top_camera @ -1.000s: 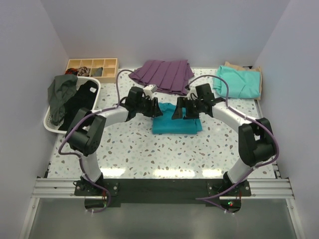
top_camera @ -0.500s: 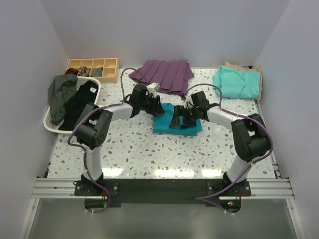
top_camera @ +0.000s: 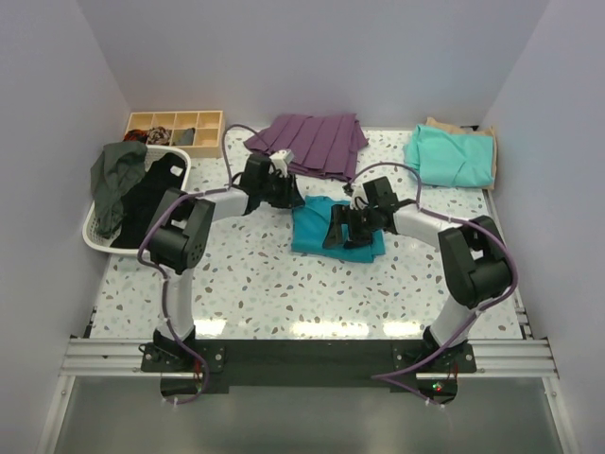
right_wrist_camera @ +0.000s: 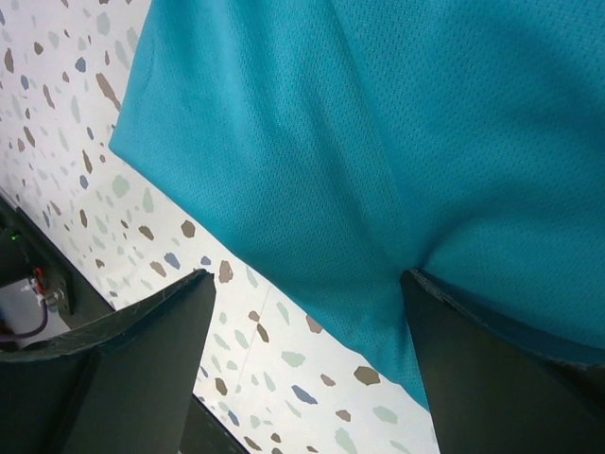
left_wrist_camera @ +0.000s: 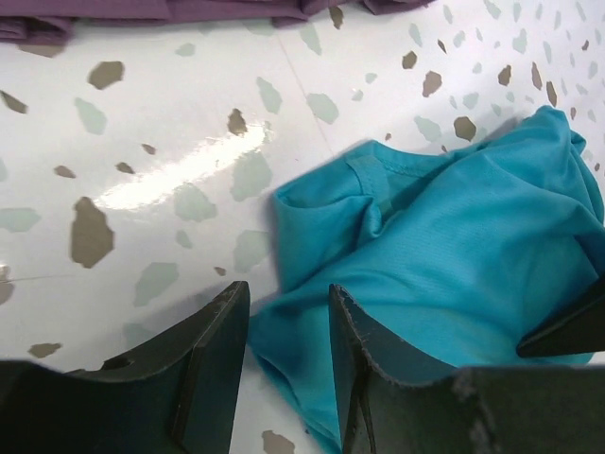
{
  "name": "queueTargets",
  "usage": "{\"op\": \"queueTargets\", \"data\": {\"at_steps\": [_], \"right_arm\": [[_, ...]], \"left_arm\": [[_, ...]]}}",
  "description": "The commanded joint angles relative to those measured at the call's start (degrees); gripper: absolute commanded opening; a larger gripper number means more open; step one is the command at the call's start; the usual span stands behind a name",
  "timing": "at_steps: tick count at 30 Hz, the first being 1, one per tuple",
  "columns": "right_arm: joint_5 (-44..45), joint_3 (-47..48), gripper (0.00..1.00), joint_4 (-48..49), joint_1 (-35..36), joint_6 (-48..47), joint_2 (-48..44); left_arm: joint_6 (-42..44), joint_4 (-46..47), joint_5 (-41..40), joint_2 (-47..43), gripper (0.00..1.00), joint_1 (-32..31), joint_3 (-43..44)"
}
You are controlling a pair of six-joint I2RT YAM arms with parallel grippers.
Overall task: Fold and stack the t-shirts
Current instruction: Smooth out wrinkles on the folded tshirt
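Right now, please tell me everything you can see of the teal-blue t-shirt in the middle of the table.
The teal-blue t-shirt is soft, fine-mesh cloth, folded into a rough rectangle and lying flat on the speckled table, nearer than the purple garment and apart from it. A stitched band, probably the collar, shows by a creased corner at its left edge. The partly closed left gripper straddles that edge; the right gripper is wide open over it, one finger pressing a small dimple into the cloth.
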Motion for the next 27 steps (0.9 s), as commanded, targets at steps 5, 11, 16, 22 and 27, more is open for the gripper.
{"op": "queueTargets", "data": {"at_steps": [5, 11, 16, 22, 27], "right_arm": [[14.92, 2.15, 0.87, -4.03, -0.07, -1.76, -11.44], [23.8, 3.74, 0.95, -8.43, -1.56, -1.93, -10.94], [25.05, 1.81, 0.96, -6.86, -4.2, -2.02, -9.79], [25.23, 1.54, 0.96, -6.15, -6.31, -2.2, -8.21], [23.21, 0.75, 0.96, -4.75, -6.66, -1.67, -6.54]], "left_arm": [[0.37, 1.4, -3.2, -12.2, 0.44, 0.86, -2.72], [-2.44, 3.24, -1.53, -20.64, 0.45, -0.02, -12.64], [-4.38, 5.77, -1.79, -25.12, 0.45, -2.04, -20.9], [-7.28, 9.82, 0.84, -26.28, 0.45, -3.18, -28.12], [-8.07, 10.8, 1.46, -25.31, 0.44, -4.33, -29.36]]}}
